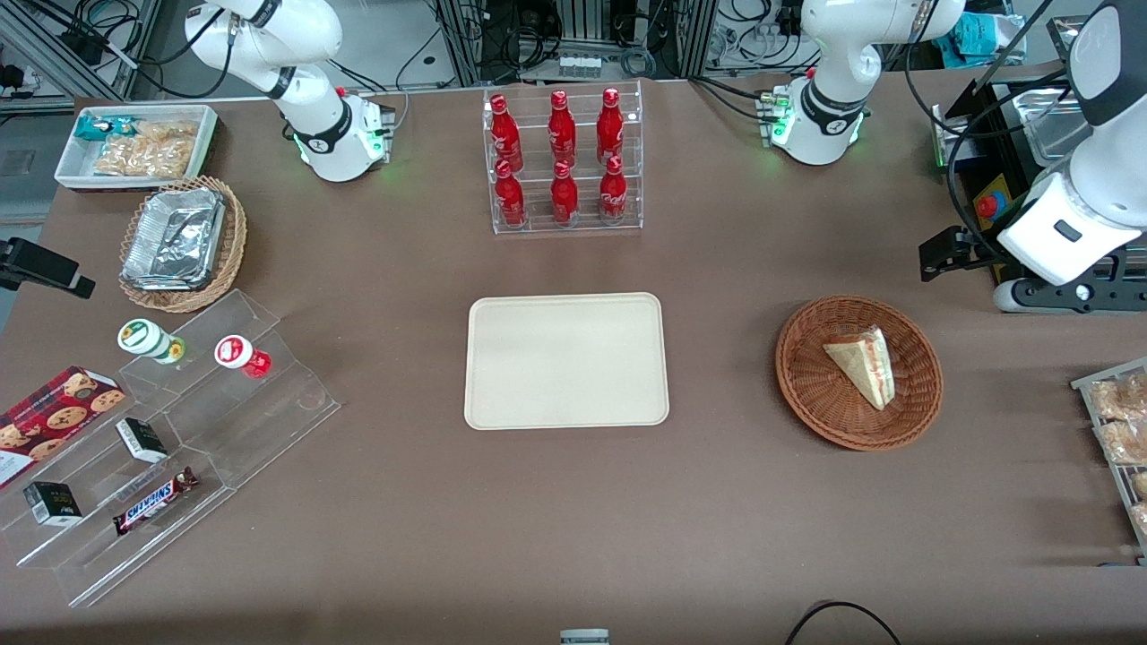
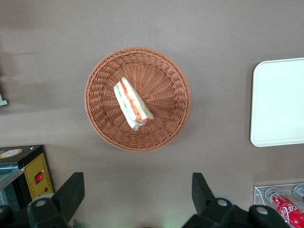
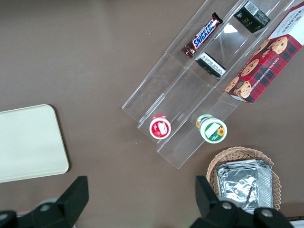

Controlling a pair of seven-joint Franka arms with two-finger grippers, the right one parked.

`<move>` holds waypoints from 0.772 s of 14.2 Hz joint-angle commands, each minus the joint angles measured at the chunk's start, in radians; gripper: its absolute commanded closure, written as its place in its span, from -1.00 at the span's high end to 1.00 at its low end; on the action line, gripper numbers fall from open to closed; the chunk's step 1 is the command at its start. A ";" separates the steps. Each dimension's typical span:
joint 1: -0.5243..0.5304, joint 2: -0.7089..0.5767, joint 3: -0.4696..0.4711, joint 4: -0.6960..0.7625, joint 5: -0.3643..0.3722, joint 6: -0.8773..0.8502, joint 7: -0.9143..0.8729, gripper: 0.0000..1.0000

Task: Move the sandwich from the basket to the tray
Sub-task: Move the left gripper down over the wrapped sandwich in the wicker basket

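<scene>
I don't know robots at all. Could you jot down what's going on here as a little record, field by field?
goal: move sandwich to tray
sandwich: lying in the basket, untouched
basket: on the table, toward the working arm's end
tray: mid-table, nothing on it
gripper: open, high above the table beside the basket, holding nothing
bottle rack: red bottles, farther from the front camera than the tray
progress: not started

We are seeing brown matte bench point(image 1: 717, 502) filling most of scene. Metal frame rack point(image 1: 573, 36) with cable bundles point(image 1: 762, 27) is standing along bench's farther edge. Grey floor point(image 1: 18, 179) is showing past bench end. Light is falling evenly, shadows staying soft.
</scene>
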State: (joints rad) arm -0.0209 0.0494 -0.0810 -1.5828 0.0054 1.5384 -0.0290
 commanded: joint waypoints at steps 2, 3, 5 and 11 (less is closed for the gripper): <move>-0.002 0.000 0.009 -0.019 0.002 0.011 0.006 1.00; -0.002 0.003 0.009 -0.037 0.001 0.017 0.003 1.00; 0.009 0.009 0.010 -0.092 -0.007 0.052 0.001 1.00; 0.024 -0.002 0.017 -0.363 0.004 0.308 -0.083 1.00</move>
State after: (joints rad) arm -0.0017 0.0746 -0.0656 -1.8505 0.0058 1.7635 -0.0548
